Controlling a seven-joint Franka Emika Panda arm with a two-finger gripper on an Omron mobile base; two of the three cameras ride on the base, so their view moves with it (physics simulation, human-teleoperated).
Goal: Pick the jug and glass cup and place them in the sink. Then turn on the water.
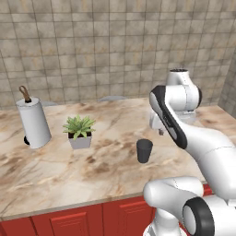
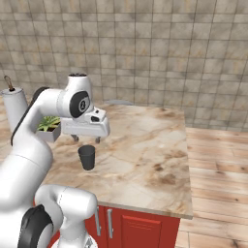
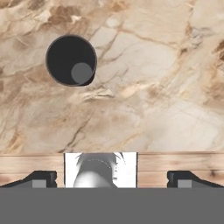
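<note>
The task looks barely begun. The glass cup [image 1: 144, 150] stands upright on the marble desk [image 1: 55, 170], near its front edge, untouched and apart from everything else. The end effector [image 2: 85, 139] hangs over the desk, higher than the cup, in front of it and to its right, with its jaws spread wide and nothing between them. In the hand view the cup [image 3: 71, 60] shows from straight above as a dark round mouth, off to the left of the line between the fingertips [image 3: 41, 179], so the hand seems not yet centred on it. Both carries to the sink and the turning on of the water appear to be left.

A pale curved shape [image 1: 113, 98] at the far edge of the desk, against the wall, may be part of the sink or its tap, but it is too faint to say.

To the left stand a white paper-towel roll [image 1: 33, 122] and a small plant in a grey pot [image 1: 79, 132], near each other but apart. The desk is beige-brown veined marble over red cabinet fronts [image 2: 140, 227], with a tiled wall [image 1: 92, 46] behind and a wooden floor [image 2: 218, 169] to the right.
</note>
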